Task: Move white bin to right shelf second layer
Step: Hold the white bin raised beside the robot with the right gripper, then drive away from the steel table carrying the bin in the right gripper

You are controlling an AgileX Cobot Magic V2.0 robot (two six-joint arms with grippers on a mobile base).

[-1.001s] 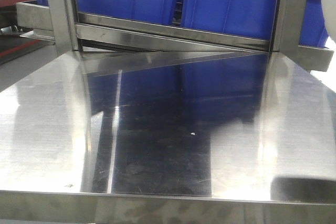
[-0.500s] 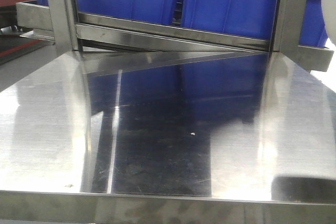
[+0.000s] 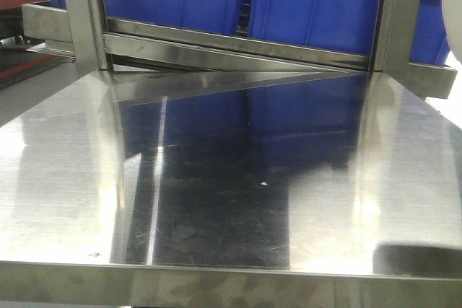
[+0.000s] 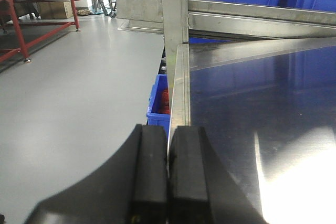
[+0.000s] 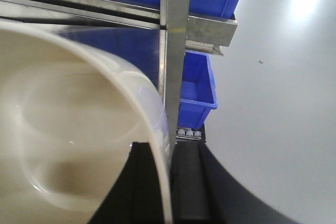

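The white bin [image 5: 68,129] hangs at the right-hand edge of the steel surface [image 3: 216,200], its thin rim pinched between the fingers [image 5: 189,182] of the right gripper [image 5: 167,153]. It looks picked up, but not yet delivered. The carry to the right shelf's second layer and the set-down are left to do. A row of small white rollers [image 5: 189,132] shows beyond the steel upright [image 5: 176,24], under a small blue crate [image 5: 197,85]; which layer that is I cannot tell. The bin is empty, glossy cream-white, with smooth walls curving into a rounded base. The left gripper [image 4: 168,135] hovers by the surface's left edge, fingers [image 4: 149,171] pressed together, holding nothing.
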